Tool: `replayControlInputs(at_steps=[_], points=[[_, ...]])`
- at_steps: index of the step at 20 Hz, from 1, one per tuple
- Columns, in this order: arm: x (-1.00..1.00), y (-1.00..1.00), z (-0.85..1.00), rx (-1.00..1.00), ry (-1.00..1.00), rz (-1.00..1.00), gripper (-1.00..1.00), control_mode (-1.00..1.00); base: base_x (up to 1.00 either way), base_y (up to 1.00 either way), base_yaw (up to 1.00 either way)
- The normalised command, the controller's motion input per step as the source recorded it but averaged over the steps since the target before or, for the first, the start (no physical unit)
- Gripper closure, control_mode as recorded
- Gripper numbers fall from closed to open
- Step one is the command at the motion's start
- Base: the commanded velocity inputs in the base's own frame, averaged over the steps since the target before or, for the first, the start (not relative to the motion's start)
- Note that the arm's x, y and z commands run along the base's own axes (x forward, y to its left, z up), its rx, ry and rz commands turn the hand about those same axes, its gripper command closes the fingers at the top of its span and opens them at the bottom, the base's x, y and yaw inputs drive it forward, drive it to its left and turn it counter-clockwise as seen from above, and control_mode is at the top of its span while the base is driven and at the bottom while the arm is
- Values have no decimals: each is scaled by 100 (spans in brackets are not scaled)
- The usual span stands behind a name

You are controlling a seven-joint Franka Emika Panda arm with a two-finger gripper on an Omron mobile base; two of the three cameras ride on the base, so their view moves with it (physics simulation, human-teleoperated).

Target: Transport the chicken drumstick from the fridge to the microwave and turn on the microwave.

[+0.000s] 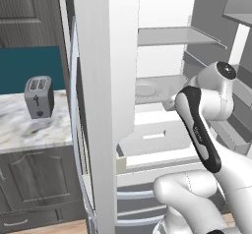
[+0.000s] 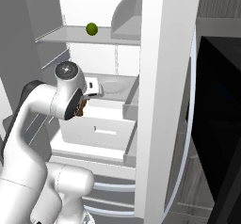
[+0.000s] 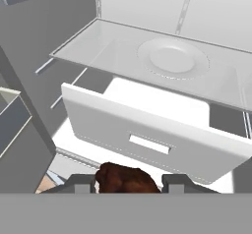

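We note the gripper [image 3: 129, 183] clenched on the chicken drumstick [image 3: 125, 179], just outside the fridge [image 1: 106, 80] above its open drawer [image 3: 147, 134]; swinging right toward the microwave [image 2: 221, 124], it may clip the fridge's side wall and slip free.

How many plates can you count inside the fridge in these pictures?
1. A pale round plate lies on the glass shelf just above the white drawer. Others may be hidden behind the fridge door or the arm.
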Motion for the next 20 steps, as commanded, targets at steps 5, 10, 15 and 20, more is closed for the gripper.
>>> replayControlInputs(at_steps=[5,10,15,20], points=[[0,0,0,0,0,0,100,-100,0,0,0],[0,0,0,0,0,0,100,100,-5,0,0],[0,0,0,0,0,0,100,100,-36,0,0],[0,0,0,0,0,0,100,100,-48,0,-1]])
